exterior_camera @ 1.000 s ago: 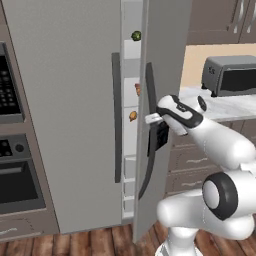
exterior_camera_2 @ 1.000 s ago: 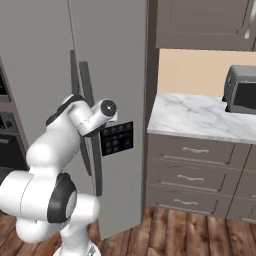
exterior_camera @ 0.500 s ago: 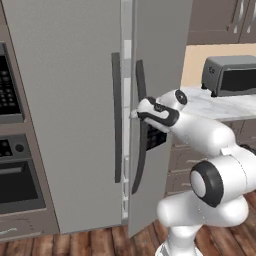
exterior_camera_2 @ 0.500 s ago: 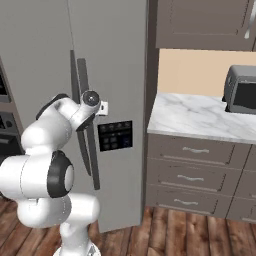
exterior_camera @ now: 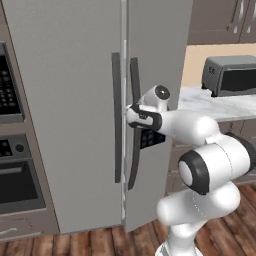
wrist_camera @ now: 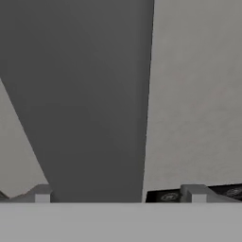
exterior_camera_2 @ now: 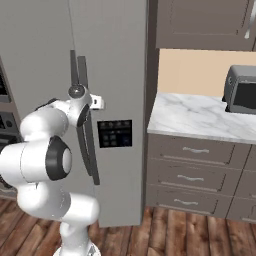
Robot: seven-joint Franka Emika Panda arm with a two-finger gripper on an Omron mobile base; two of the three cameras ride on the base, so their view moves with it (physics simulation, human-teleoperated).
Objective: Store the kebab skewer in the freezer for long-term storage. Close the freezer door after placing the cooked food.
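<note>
The freezer [exterior_camera: 95, 60] is the tall grey two-door unit. Its freezer door [exterior_camera: 160, 55], the one with the dark dispenser panel [exterior_camera_2: 115, 133], stands almost flush with the plain door [exterior_camera: 65, 100]; a thin pale seam shows between them. My gripper [exterior_camera: 131, 116] is open at that door's dark bar handle [exterior_camera: 135, 145], at mid-height. In the hand view the handle [wrist_camera: 94, 104] runs between my gripper's [wrist_camera: 118, 196] spread fingertips [wrist_camera: 42, 194], with the grey door [wrist_camera: 198, 94] beside it. The kebab skewer is hidden.
A black-fronted built-in oven [exterior_camera: 10, 150] sits left of the fridge. To the right runs a marble counter [exterior_camera_2: 200, 117] with a toaster oven [exterior_camera_2: 242, 90] on it and grey drawers [exterior_camera_2: 195, 170] below. The floor is wood.
The freezer door has swung from ajar to almost shut, hiding the shelves inside. My arm has moved left with it, staying at the handle.
</note>
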